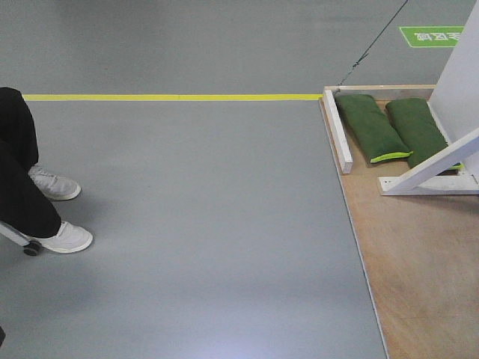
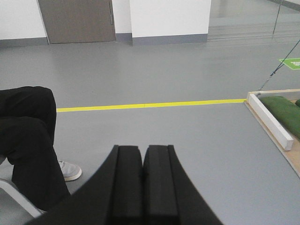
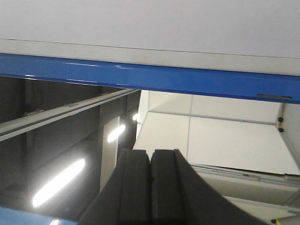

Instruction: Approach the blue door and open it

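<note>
- Front view, floor: grey floor [image 1: 194, 224], crossed near the top by a yellow line [image 1: 172, 97].
- Front view, right side: wooden platform [image 1: 419, 284], edged on its left by a white batten [image 1: 338, 131]; two green sandbags [image 1: 370, 127] lying side by side between the batten and a white panel [image 1: 458, 82].
- Front view, far right: the white panel standing upright, propped by a white angled brace [image 1: 438, 166] with its foot on the platform.
- Front view, left edge: legs in black trousers [image 1: 19, 172], pale sneakers [image 1: 67, 238] flat on the floor, a small caster [image 1: 31, 248] just beside the nearer shoe.
- Front view, top right: green floor sign [image 1: 432, 35], beyond the platform.
- Left wrist view: left gripper [image 2: 143, 154] low and central, pads [image 2: 129, 178] pressed together with nothing between, aimed along the floor toward the yellow line.
- Left wrist view, surroundings: the trousered legs at left, platform corner with batten and a sandbag at right, brown door [image 2: 77, 21] in the far wall (not the blue one).
- Right wrist view: right gripper [image 3: 151, 157] tilted up toward the ceiling, pads closed flush, holding nothing.
- Right wrist view, task item: blue door [image 3: 140, 75], seen only here as a glossy blue band running across the upper frame, above the gripper and apart from it (which part of the door, cannot tell).
- Right wrist view, background: ceiling lights [image 3: 58, 183] at lower left, white wall [image 3: 225, 140] at right.
</note>
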Tool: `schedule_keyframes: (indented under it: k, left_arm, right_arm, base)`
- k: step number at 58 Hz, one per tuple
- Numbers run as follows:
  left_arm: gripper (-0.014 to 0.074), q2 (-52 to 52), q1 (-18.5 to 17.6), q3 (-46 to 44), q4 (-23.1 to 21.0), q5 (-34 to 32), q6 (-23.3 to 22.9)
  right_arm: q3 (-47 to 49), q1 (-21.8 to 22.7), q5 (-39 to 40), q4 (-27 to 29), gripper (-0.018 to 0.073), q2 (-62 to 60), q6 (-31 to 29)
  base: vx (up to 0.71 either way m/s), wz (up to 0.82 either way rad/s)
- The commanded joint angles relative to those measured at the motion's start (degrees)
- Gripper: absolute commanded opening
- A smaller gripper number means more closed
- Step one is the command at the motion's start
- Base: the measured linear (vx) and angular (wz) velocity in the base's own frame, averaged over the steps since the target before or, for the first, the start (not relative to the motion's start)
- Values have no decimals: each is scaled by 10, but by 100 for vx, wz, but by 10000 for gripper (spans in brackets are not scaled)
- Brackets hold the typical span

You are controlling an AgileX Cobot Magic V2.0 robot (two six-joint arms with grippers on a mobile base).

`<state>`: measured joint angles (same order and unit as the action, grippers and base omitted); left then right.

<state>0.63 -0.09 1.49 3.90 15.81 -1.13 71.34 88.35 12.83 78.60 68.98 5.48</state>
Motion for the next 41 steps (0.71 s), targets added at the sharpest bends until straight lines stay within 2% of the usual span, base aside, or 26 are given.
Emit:
schedule_keyframes:
  k: [1,10,22,31,41]
  left_arm:
    - [73,7,-4,-15,-1,-49,-4]
    - [73,7,-4,-15,-1,-49,-4]
    - [73,7,-4,-15,-1,-49,-4]
    - [73,7,-4,-15,-1,-49,-4]
    - [73,7,-4,-15,-1,-49,-4]
  right_arm:
    - [40,40,-63,13,12,8,-3]
    - [94,94,-170,56,12,58,-3]
    - [166,134,-334,113,12,132,-3]
    - [211,153,-454,176,12,184,-3]
    - [265,153,-511,206,12,240,-3]
  base:
    - [0,0]
    - [0,0]
    - [0,0]
    - [0,0]
    - [0,0]
